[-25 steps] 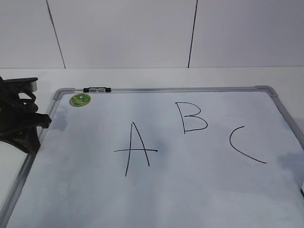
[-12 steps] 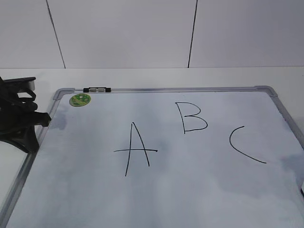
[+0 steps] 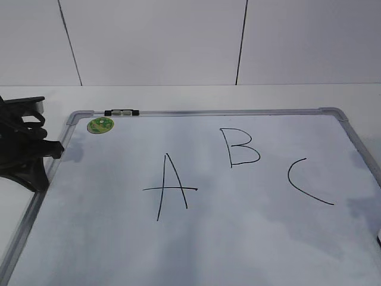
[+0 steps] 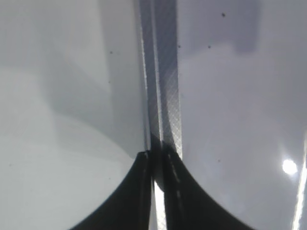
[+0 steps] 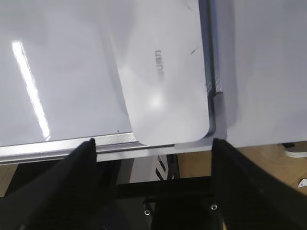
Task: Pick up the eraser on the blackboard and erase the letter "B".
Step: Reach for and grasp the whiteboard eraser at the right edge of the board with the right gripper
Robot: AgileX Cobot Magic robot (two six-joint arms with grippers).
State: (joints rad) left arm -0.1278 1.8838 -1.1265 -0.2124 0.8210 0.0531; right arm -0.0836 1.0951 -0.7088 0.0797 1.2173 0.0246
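The blackboard [image 3: 238, 112] is a white board with a silver frame and lies flat on the table. The letter "B" [image 3: 239, 147] is drawn at its upper middle, between an "A" [image 3: 171, 186] and a "C" [image 3: 305, 182]. The eraser [image 5: 163, 81] is a white rounded block with grey lettering. It lies in the board's corner against the frame [image 5: 48, 148] in the right wrist view. My right gripper [image 5: 153, 143] is open and empty, its fingers level with the eraser's near end. My left gripper [image 4: 157, 155] is shut and empty over the board's left frame [image 4: 165, 72]; it also shows in the exterior view [image 3: 41, 152].
A round green magnet [image 3: 100, 125] sits at the board's top left corner. A black-and-white marker [image 3: 121, 112] lies on the top frame. A white wall stands behind the table. Past the board's corner the table edge and floor [image 5: 259, 158] show.
My left gripper has closed. The board and letters are unchanged.
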